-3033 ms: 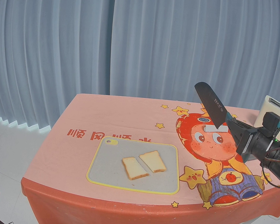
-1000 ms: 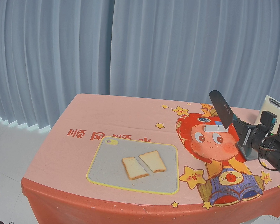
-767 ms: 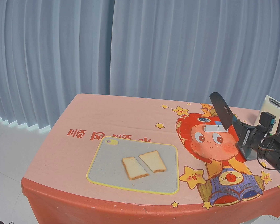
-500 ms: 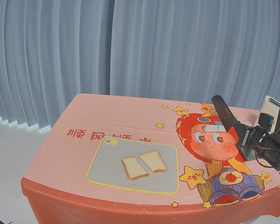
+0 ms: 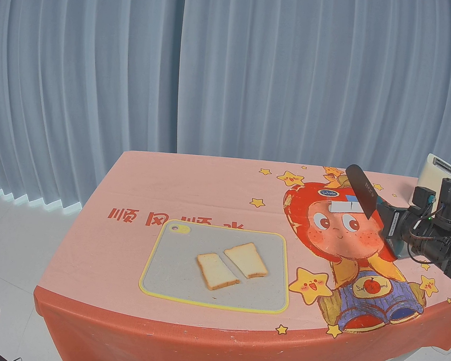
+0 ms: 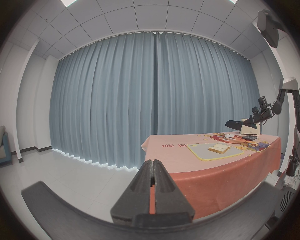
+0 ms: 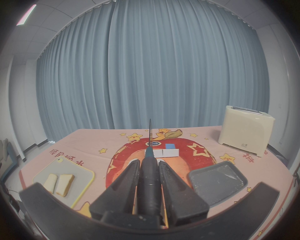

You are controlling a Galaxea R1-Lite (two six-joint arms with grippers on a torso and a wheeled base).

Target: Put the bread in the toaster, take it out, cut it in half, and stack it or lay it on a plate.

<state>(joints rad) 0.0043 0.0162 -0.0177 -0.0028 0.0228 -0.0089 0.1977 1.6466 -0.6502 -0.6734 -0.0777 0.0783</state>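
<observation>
Two bread halves (image 5: pixel 217 271) (image 5: pixel 247 259) lie side by side on the grey, yellow-rimmed cutting board (image 5: pixel 173 269) near the table's front. They also appear as bread halves (image 7: pixel 64 184) on the board (image 7: pixel 82 173) in the right wrist view. My right gripper (image 7: pixel 149 164) is shut on the handle of a black knife (image 5: pixel 361 189), held above the table's right side with the blade pointing up and back. The cream toaster (image 5: pixel 439 177) stands at the far right behind that arm. My left gripper (image 6: pixel 152 165) is shut on nothing, low and off the table's left front.
A dark grey tray (image 7: pixel 217 182) lies on the table in front of the toaster (image 7: pixel 246 129). A small white block (image 5: pixel 348 206) with a blue piece behind it sits on the cartoon print. The pink tablecloth (image 5: pixel 144 191) is bare at the back left.
My right arm has carried the knife to the right and lower, away from the cutting board and toward the toaster side. The bread and board have not moved.
</observation>
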